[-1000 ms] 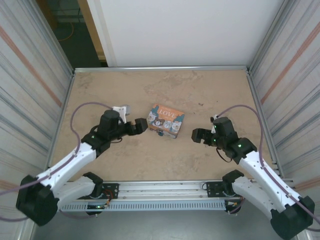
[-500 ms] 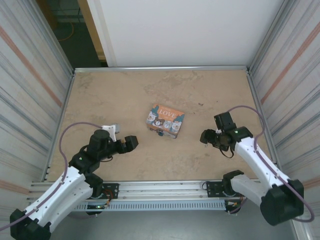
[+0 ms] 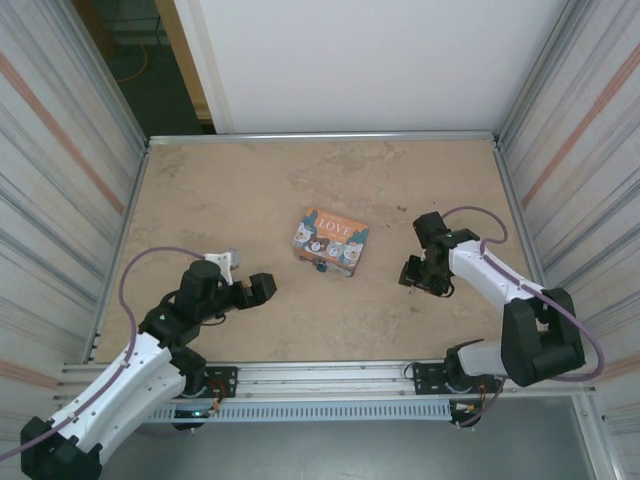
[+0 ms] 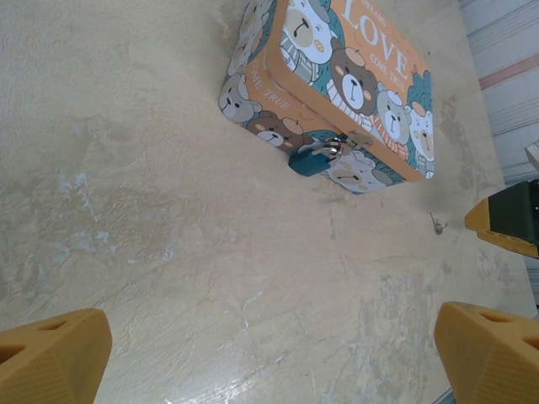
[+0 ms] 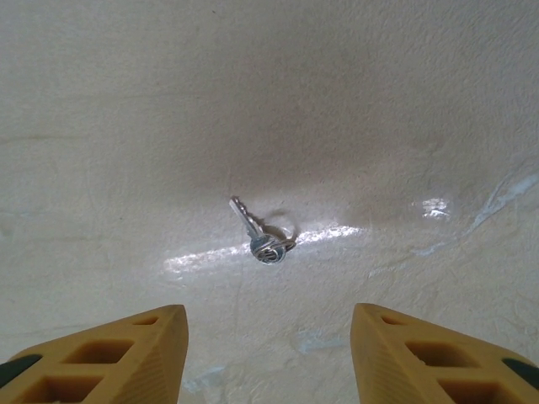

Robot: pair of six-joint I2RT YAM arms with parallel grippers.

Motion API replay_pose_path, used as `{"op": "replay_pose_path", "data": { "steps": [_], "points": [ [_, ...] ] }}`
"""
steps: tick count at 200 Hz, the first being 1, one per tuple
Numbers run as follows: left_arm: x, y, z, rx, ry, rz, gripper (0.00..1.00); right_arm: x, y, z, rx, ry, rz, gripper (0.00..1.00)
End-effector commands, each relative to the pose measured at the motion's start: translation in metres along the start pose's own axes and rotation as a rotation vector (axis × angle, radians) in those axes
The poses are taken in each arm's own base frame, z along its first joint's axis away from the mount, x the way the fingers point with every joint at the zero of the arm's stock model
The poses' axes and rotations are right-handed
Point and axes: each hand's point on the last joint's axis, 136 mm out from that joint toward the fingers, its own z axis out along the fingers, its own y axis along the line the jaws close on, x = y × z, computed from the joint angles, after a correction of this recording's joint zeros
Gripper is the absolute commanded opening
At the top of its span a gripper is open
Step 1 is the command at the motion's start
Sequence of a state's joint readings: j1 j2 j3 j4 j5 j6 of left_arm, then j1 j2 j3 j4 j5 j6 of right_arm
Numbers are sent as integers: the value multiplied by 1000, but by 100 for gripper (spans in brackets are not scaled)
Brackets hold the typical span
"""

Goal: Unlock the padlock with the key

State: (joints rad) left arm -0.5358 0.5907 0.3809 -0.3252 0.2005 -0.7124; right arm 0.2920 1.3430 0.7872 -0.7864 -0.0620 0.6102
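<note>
Lying flat on the bench [image 3: 250, 190], the key [image 5: 263, 231] sits at 12 o'clock from the right end effector [image 5: 265, 316], just ahead of the gap between its two orange fingers [image 5: 126, 349] and roughly centred on it. Its long axis runs from 11 o'clock, where the thin blade points, to 5 o'clock, where the rounded head and a small wire ring rest. The fingers stand either side of that line rather than square to it, so a slight turn of the wrist would probably help the pinch. This end effector is released: jaws partly apart, nothing between them, the key untouched. The key is bright, thin metal, glinting on the pale, mottled, faintly glossy surface; it looks hard to lift off something so flat. The padlock [image 4: 313, 156], a small blue body with a silvery shackle, hangs at the latch of the orange box [image 4: 354, 76], a smooth printed tin with rounded corners. From the padlock the key [image 4: 437, 223] lies at 4 o'clock, well apart. The left end effector [image 4: 269, 358] is spread wide and empty, near the box at its 8 o'clock, so the right arm is plainly the nearer to the key.
</note>
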Motion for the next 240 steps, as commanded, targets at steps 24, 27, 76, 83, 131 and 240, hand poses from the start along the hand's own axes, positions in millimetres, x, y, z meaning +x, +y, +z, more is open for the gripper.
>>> {"op": "replay_pose_path", "data": {
  "steps": [24, 27, 76, 83, 131, 240],
  "points": [
    [0, 2, 1, -1, 2, -16, 99, -6, -2, 12, 46, 39, -4, 44],
    [-1, 1, 1, 0, 1, -16, 99, -7, -2, 13, 48, 40, -4, 44],
    [0, 2, 4, -3, 8, -19, 99, -9, 2, 27, 46, 66, -2, 36],
    [0, 1, 4, -2, 8, -19, 99, -10, 3, 28, 46, 69, -1, 34],
    [-1, 2, 4, -6, 8, -17, 99, -5, 0, 34, 49, 76, 21, 25],
    [-1, 2, 2, -11, 10, -12, 99, 9, -8, 40, 78, 118, 15, 13]
  ]
}}
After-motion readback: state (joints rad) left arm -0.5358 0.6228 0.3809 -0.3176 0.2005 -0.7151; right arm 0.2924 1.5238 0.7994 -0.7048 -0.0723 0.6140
